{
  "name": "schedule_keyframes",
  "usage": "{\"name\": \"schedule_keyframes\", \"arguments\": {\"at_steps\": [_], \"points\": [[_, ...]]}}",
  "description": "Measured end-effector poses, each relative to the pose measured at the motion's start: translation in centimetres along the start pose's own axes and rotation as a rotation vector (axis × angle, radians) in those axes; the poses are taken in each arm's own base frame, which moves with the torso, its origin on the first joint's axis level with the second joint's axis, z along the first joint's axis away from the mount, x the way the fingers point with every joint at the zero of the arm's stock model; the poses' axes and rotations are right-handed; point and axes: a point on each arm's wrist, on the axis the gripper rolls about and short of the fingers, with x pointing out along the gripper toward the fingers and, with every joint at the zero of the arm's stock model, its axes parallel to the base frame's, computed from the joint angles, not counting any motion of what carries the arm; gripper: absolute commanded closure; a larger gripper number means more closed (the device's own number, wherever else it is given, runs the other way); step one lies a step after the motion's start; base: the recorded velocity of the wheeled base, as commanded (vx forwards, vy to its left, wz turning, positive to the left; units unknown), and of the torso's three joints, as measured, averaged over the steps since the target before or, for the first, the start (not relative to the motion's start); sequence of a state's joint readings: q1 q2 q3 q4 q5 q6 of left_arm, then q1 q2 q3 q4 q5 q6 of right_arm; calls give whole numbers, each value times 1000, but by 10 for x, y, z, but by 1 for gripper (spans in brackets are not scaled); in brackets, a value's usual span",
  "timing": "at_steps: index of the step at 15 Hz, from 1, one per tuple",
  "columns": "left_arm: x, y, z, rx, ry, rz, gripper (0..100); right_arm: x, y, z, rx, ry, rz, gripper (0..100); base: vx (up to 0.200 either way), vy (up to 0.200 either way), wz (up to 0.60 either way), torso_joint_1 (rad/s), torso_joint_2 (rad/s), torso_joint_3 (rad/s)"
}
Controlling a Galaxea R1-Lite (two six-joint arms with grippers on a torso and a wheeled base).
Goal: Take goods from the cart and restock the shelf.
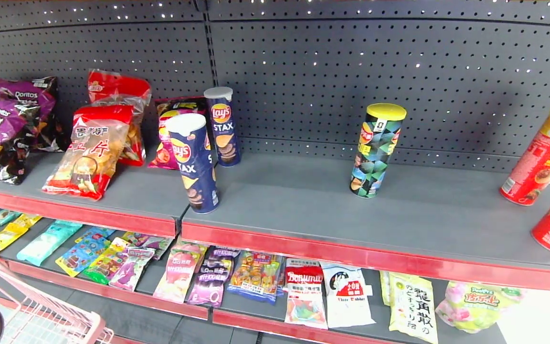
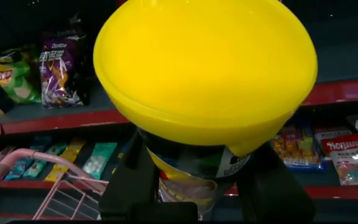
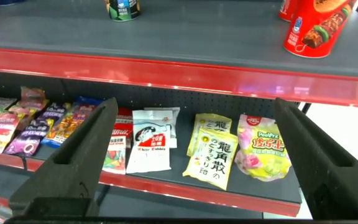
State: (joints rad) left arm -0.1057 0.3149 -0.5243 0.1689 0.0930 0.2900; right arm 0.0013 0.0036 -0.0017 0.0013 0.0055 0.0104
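Left jaws grip yellow-lid can (image 2: 204, 74); right jaws wide open, empty. I'd stand it upright by twin can (image 1: 376, 150) on shelf (image 1: 303, 205).

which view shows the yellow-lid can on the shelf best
Head view: the yellow-lid can stands whole on the shelf. Right wrist view catches its base. Left wrist view has a second can, in the left gripper.
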Motion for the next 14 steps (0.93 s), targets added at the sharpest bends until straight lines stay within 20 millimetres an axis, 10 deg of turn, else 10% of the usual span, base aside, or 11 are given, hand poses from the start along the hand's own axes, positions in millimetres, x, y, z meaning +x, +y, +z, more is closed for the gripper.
{"name": "schedule_keyframes", "arguments": {"at_steps": [14], "points": [[-2, 1, 5, 53, -25, -8, 100, 0, 0, 0, -8, 1, 3, 0, 71, 0, -129, 0, 1, 2]]}}
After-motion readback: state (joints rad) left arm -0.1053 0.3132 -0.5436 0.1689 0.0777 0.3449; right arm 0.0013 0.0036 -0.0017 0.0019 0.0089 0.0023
